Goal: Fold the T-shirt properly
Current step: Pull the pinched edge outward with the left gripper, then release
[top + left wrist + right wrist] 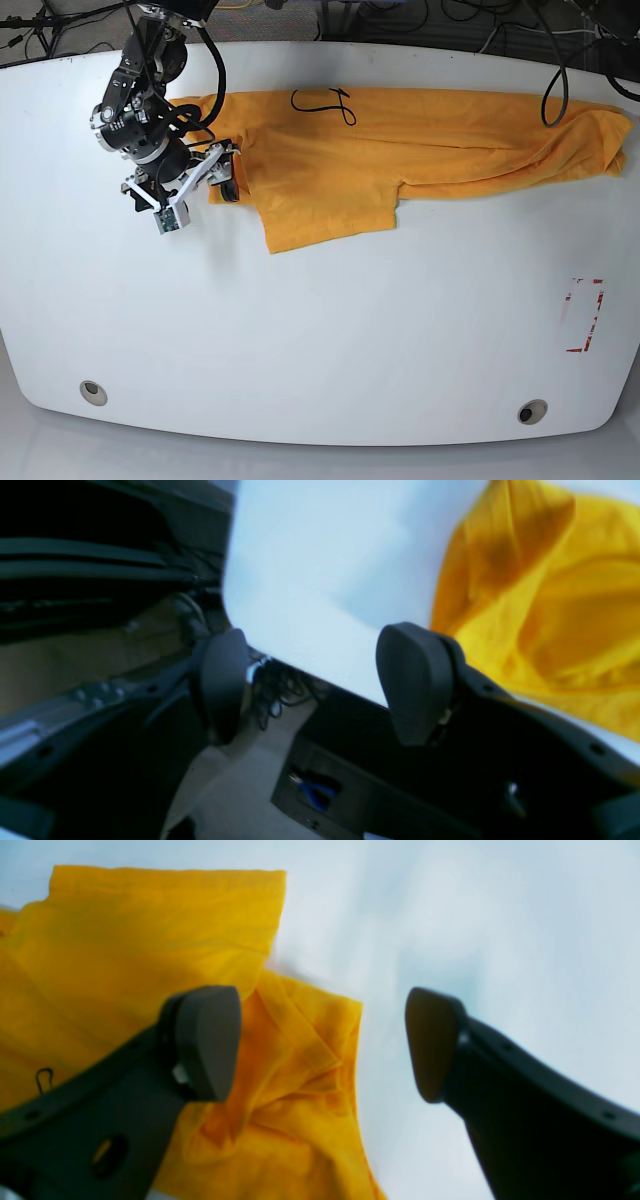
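The orange-yellow T-shirt (430, 135) lies crumpled along the far side of the white table (320, 330), with one sleeve flap hanging toward the front and part of its black cursive print (325, 100) showing. My right gripper (185, 182) is at the shirt's left end. In the right wrist view it (320, 1045) is open and holds nothing, with one finger (205, 1040) over the shirt's cloth (125, 940) and the other over bare table. My left gripper (320, 680) is open and empty over the table's edge, and the shirt (550, 595) lies to its right. The left gripper is out of the base view.
A red-marked rectangle (583, 315) is on the table at the right. Two round holes (93, 392) (532, 411) sit near the front edge. Cables (550, 90) run behind the table's far edge. A dark box holding a blue tool (312, 792) is below the table edge.
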Controlling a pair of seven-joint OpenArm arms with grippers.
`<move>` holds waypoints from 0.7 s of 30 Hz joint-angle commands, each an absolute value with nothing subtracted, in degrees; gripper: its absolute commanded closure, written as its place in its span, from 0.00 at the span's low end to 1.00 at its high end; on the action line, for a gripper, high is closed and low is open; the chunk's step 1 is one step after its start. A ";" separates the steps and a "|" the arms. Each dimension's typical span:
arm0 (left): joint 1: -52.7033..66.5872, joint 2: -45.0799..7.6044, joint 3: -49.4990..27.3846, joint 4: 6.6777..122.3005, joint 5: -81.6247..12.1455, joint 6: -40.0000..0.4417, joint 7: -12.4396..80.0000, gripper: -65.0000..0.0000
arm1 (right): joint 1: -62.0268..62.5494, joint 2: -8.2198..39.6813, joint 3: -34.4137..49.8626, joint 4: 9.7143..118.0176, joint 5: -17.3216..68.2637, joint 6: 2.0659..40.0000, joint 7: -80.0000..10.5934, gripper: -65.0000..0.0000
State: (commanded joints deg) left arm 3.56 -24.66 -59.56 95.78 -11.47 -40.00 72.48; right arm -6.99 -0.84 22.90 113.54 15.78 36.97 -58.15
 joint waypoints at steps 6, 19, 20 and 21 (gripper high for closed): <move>1.98 -20.53 -54.73 102.64 -15.69 -40.00 77.58 0.35 | -6.99 -0.84 22.90 113.54 15.78 36.97 -58.15 0.26; 0.04 -8.57 -45.67 102.11 -6.99 -40.00 71.78 0.50 | -6.73 -1.54 22.90 115.74 16.40 40.00 -58.24 0.26; 0.22 -8.48 -45.58 101.49 -6.11 -40.00 70.64 0.52 | -6.64 -2.15 22.90 115.74 17.10 40.00 -58.24 0.26; 0.75 -8.48 -45.49 100.62 -5.05 -40.00 69.67 0.54 | -6.73 -2.68 23.08 115.65 18.42 40.00 -58.24 0.26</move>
